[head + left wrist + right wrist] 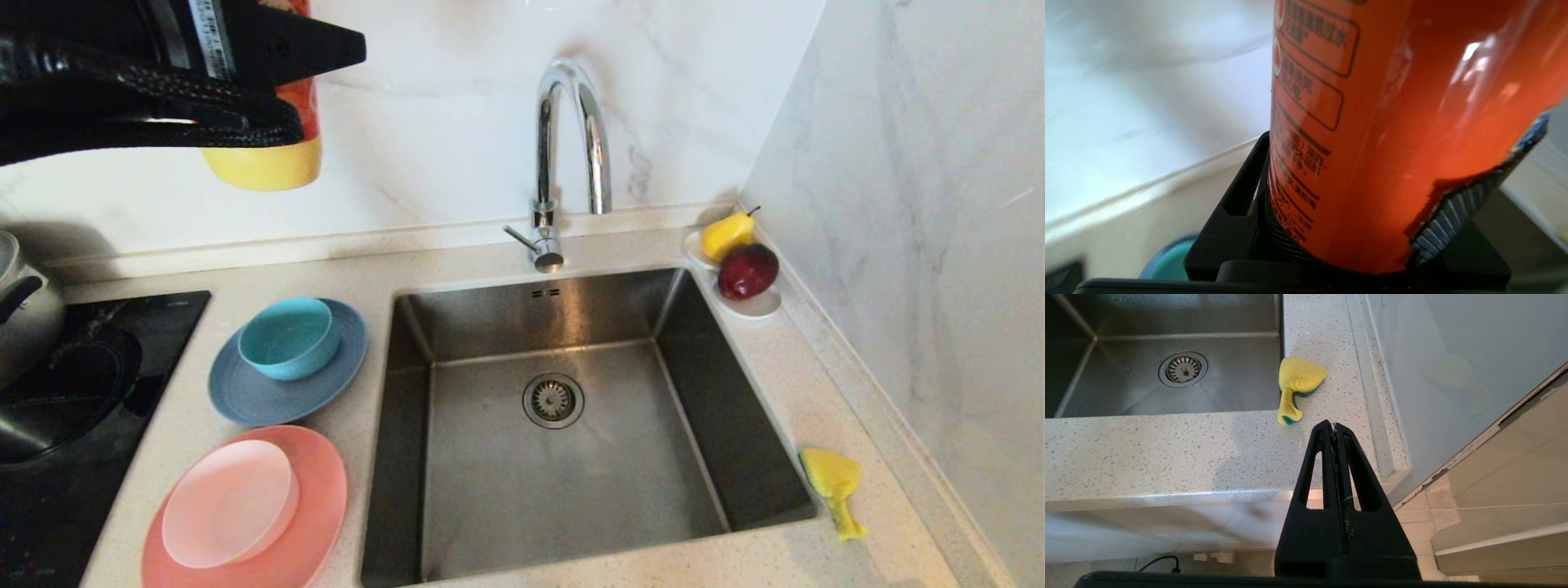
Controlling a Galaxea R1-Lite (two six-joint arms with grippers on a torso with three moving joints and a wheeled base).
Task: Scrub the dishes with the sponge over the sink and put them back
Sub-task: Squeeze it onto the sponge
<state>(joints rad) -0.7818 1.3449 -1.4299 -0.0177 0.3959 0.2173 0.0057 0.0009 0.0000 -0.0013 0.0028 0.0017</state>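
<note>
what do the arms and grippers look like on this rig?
Left arm: matte black housing, braided black cable sleeve, white printed label. Left gripper: black plastic fingers with cut-out slots, ribbed grey-blue pads. Right gripper: two tapered black fingers with triangular cut-outs.

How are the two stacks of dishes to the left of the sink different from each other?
The far stack is a teal bowl on a grey-blue plate; the near stack is a pale pink plate on a salmon-pink plate. The bowl is deep and upright, while the pale pink plate is shallow. The salmon-pink plate looks wider than the grey-blue one. Both stacks rest on the counter, each with the smaller piece on top.
</note>
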